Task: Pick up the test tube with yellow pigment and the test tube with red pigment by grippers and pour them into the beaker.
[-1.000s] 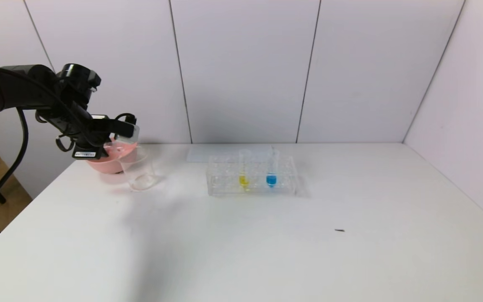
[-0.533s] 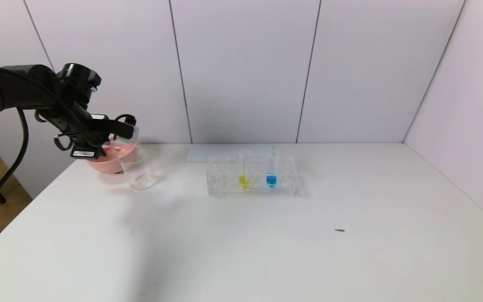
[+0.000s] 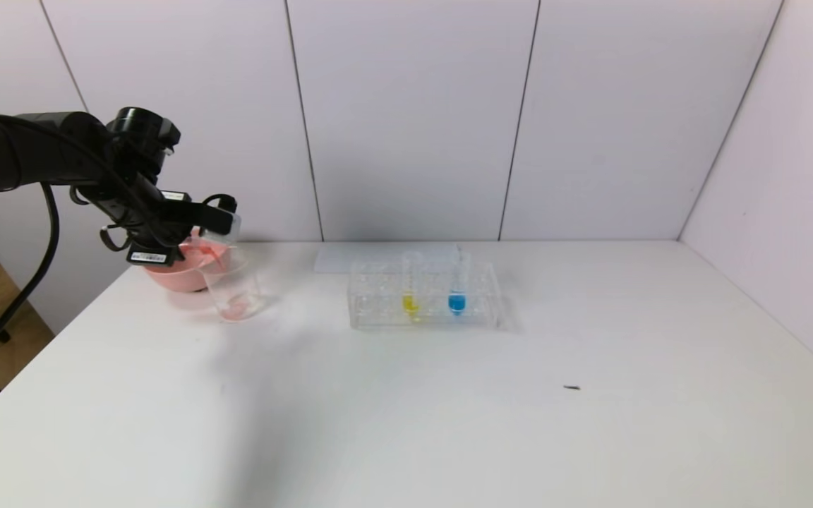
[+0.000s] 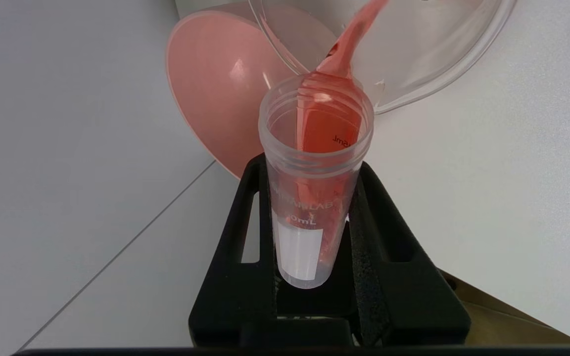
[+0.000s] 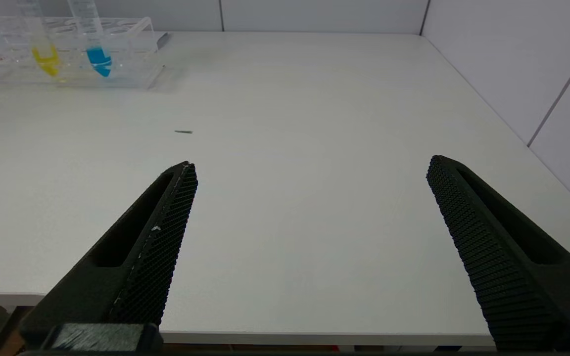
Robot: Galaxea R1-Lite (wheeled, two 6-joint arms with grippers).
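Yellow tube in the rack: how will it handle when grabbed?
The test tube with yellow pigment is probably light: little liquid shows. Its smooth clear wall may be slippery in the right gripper. Uncapped as far as I can tell, so tilting likely spills; it stands upright only through the rack.

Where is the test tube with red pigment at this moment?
At the table's far left in the head view, the test tube with red pigment is tipped over the beaker in the left gripper, in front of the pink bowl.

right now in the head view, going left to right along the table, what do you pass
pink bowl → beaker with the left gripper tipping the test tube with red pigment over it → test tube with yellow pigment → blue tube, both in the clear rack → small dark speck
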